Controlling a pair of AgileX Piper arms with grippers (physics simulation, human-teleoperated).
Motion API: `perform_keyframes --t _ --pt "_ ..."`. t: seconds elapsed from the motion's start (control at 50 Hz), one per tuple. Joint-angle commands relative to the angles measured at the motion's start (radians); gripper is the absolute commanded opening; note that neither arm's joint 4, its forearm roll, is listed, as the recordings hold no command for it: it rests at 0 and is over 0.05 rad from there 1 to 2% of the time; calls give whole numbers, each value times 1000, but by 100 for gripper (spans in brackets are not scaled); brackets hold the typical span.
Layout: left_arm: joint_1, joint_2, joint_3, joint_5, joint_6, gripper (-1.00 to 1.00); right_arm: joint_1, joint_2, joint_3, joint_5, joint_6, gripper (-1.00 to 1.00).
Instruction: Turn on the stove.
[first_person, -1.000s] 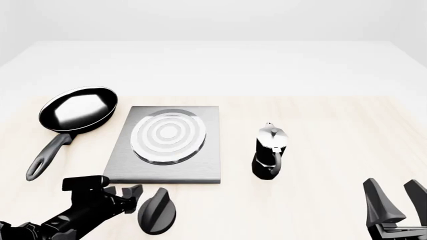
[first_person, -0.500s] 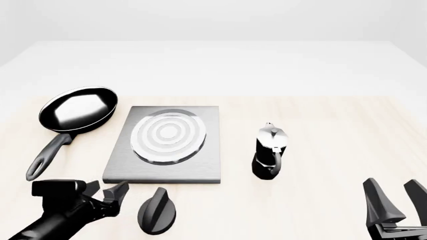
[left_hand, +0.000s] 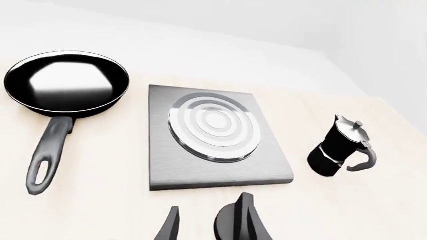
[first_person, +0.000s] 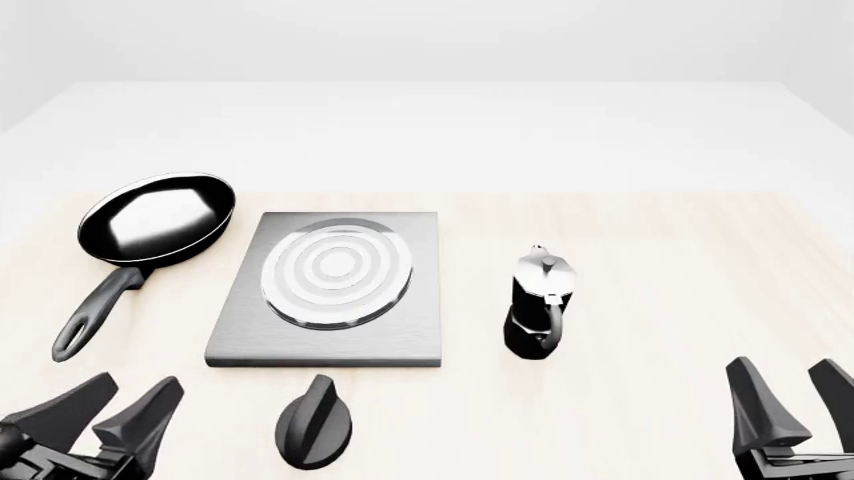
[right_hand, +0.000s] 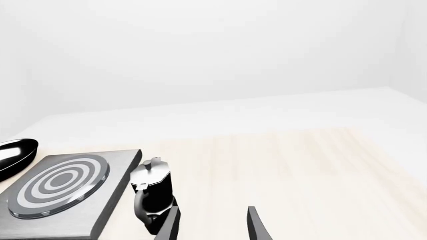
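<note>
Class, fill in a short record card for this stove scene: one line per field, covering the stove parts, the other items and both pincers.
stove slab: grey metal square with silver burner rings, flat on the table
knob: black, ridged, apart from the slab, on its near side
frying pan: black, left of the slab, handle towards the arms
moka pot: black and silver, upright, right of the slab
left pincer: open, left of the knob, not touching it
right pincer: open, near right corner, holding nothing
</note>
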Motion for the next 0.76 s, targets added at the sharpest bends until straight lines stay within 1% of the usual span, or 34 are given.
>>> perform_keyframes --t 0.02,0.1,0.12,0.16,0.22,0.26,0.36,0.44,0.46,0.5,0.52,0.6,0.62,0.66,0.7,0.74,0.76 --pt "49 -181 -84 156 -26 100 1 1 0 0 -2 100" --pt "58 -182 -112 157 -19 100 1 -4 0 4 -2 100" --pt "66 -182 -116 158 -3 100 1 -3 0 3 -1 100" --pt "67 -182 -120 158 -18 100 2 -6 0 5 -2 100" --pt "66 -182 -136 164 -3 100 2 -10 0 9 -3 100" --pt "63 -182 -137 166 -7 100 2 -12 0 11 -3 100" --pt "62 -182 -143 166 13 100 2 -13 0 11 -4 100" --pt "63 -182 -134 171 24 100 1 -17 0 14 -4 100" --pt "66 -182 -131 174 39 100 1 -17 0 14 -4 100" --pt "65 -182 -126 180 39 100 0 -25 0 21 -3 100" --pt "65 -182 -125 185 56 100 -1 -28 0 22 -4 100" --pt "74 -182 -108 185 53 100 0 -29 0 22 -3 100" --pt "70 -182 -102 186 68 100 0 -29 0 23 -3 100" --pt "70 -182 -99 185 63 100 1 -28 0 23 -2 100" --pt "75 -182 -103 183 89 100 1 -27 0 22 -2 100" --pt "74 -182 -91 171 96 100 1 -22 0 18 -2 100" --pt "71 -182 -67 159 92 100 2 -25 0 20 -1 100"
